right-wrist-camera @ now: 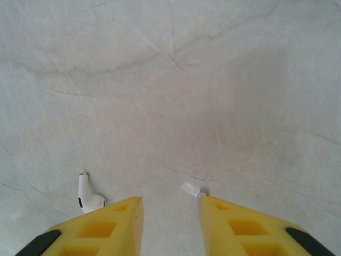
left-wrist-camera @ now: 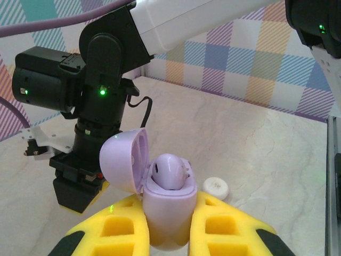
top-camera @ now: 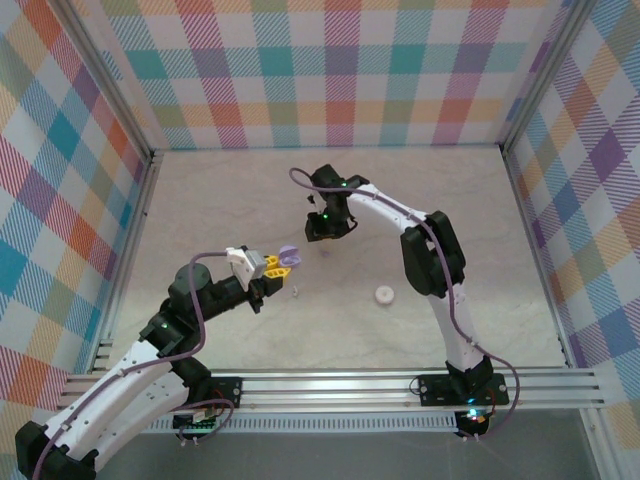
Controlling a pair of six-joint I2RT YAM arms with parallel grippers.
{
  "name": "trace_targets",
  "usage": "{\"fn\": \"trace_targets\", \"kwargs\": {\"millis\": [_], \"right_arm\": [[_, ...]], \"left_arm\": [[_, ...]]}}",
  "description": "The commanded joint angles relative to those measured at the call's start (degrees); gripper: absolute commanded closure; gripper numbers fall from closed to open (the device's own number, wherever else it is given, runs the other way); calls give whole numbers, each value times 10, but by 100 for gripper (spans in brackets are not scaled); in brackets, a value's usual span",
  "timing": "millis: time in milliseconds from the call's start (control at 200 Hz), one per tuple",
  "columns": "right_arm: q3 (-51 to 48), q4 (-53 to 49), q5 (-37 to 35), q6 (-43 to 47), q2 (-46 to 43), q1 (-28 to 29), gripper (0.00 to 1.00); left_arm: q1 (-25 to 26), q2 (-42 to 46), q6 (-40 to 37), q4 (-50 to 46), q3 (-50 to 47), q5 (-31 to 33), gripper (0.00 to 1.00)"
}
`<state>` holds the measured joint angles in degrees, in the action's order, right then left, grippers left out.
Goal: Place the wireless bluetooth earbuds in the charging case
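Observation:
My left gripper (left-wrist-camera: pixel 169 198) is shut on the pale purple charging case (left-wrist-camera: pixel 168 213), holding it upright above the table with its lid (left-wrist-camera: pixel 122 162) swung open. One pale purple earbud (left-wrist-camera: pixel 169 172) sits in the case. In the top view the left gripper (top-camera: pixel 272 266) and the case (top-camera: pixel 288 258) are left of centre. My right gripper (right-wrist-camera: pixel 170 200) hangs open just above the table, with nothing between its fingers. A white earbud (right-wrist-camera: pixel 88 197) lies outside its left finger. A small pale purple piece (right-wrist-camera: pixel 201 194) peeks out at the tip of its right finger, mostly hidden.
A small white round disc (top-camera: pixel 383 294) lies on the marble table to the right of both grippers and shows past the case as the disc (left-wrist-camera: pixel 216 186). The right arm's black wrist (left-wrist-camera: pixel 90 133) hangs close beside the case. Checked walls (top-camera: pixel 330 70) enclose the table.

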<state>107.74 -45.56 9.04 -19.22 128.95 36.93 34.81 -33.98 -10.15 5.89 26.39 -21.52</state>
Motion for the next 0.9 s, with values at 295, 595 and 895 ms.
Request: {"fn": "trace_targets", "kwargs": {"millis": [295,595,895], "right_arm": [[74,-90,-4,-60,71,3,62],[96,-113,-3,-33,96,18,62],[54,-118,-10,-5,70,53,64]], "left_arm": [[4,30,-22,-21,-5,-12,100],[4,72,-26,-56,-5,-1,100],[4,73,-23,-57,-2,-8,100]]}}
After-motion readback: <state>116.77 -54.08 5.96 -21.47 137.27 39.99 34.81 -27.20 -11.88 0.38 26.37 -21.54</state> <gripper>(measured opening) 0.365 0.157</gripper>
